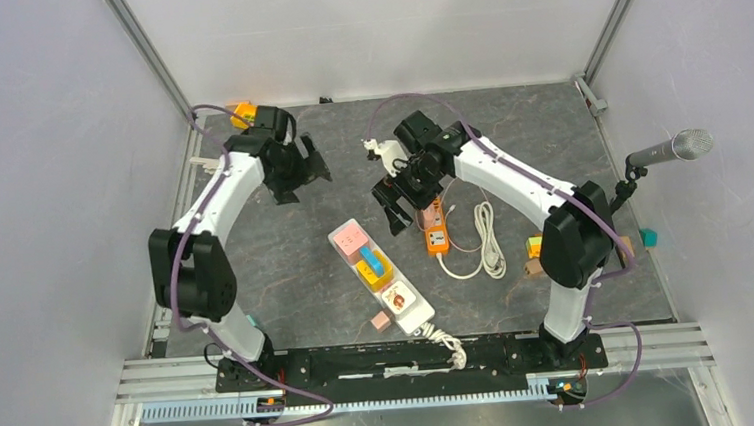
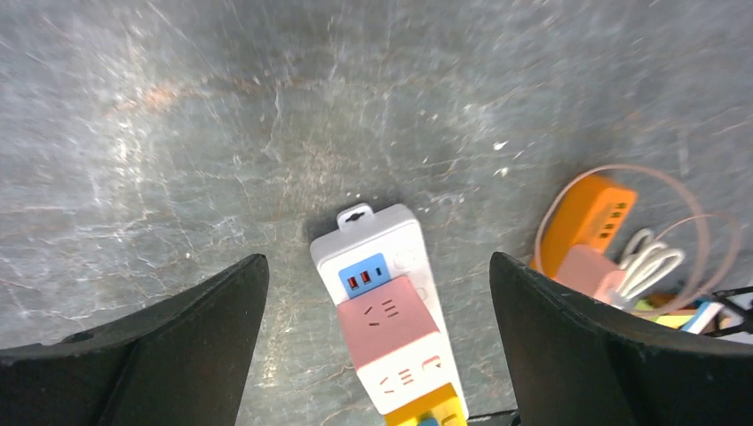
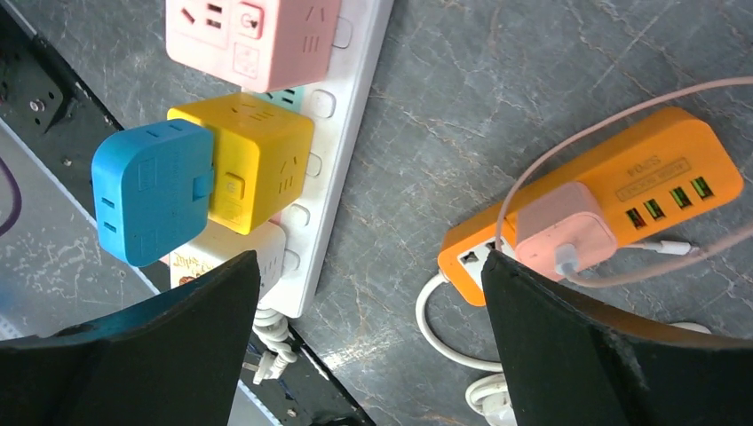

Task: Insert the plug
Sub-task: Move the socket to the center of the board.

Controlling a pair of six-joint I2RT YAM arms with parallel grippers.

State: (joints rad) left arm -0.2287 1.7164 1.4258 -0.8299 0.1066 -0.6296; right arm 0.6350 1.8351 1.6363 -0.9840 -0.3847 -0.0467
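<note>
Grey table [image 1: 287, 269], white strip [image 2: 380, 238], orange strip [image 3: 675, 146] (corded)

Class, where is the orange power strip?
Top view: the orange power strip lies right of centre, between the white power strip and a coiled white cable.

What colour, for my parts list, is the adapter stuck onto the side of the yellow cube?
The adapter is blue, clearest in the right wrist view.

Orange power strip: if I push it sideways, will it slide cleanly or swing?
The orange power strip looks rigid and lies flat, so it probably slides rather than tips. Its white cord leaves one end and lies coiled, so it may pivot there. The pink charger likely rides along.
</note>
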